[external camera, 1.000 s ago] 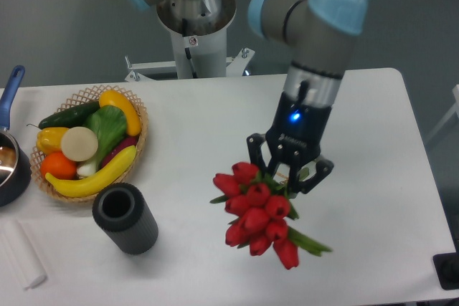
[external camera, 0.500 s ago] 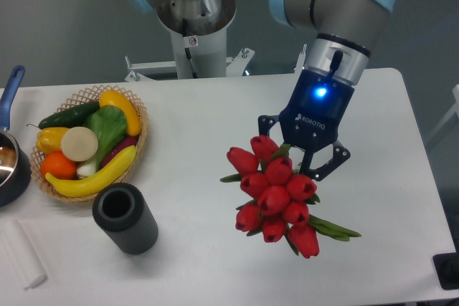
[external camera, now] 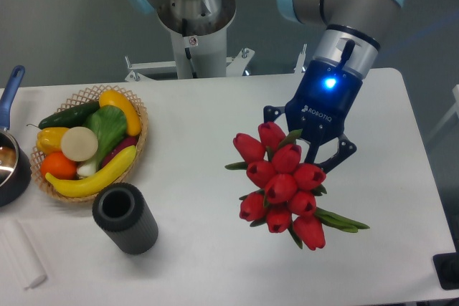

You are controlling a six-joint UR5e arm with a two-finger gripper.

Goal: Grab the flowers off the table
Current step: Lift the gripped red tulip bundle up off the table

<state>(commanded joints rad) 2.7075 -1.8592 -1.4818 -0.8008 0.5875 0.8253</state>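
flowers (external camera: pixel 283 184) are in the pincer (external camera: pixel 310 154), fingers clamped on the bunch just behind the red heads; exact contact point is hidden by blooms and leaves. Bunch hangs over the counter (external camera: pixel 215 120), right of centre, closer to the near edge than the far one. Heads clustered and pointing toward the camera, green stem ends sticking out toward the right near corner. Cannot tell for sure whether any part touches the surface; it looks lifted clear. Pincer body shows a lit blue LED, arm comes down from the far right side.

Woven basket (external camera: pixel 140 137) of fruit and veg sits by the left edge: banana (external camera: pixel 93 177), cucumber (external camera: pixel 68 114), orange (external camera: pixel 59 166), a yellow pepper and a green leafy piece among them. Dark cylinder (external camera: pixel 125 218), upright, open top, just in front of the basket toward the near edge. Blue-handled pot (external camera: pixel 11 166) cut off at the left edge. White roll (external camera: pixel 21 252) at the near left corner
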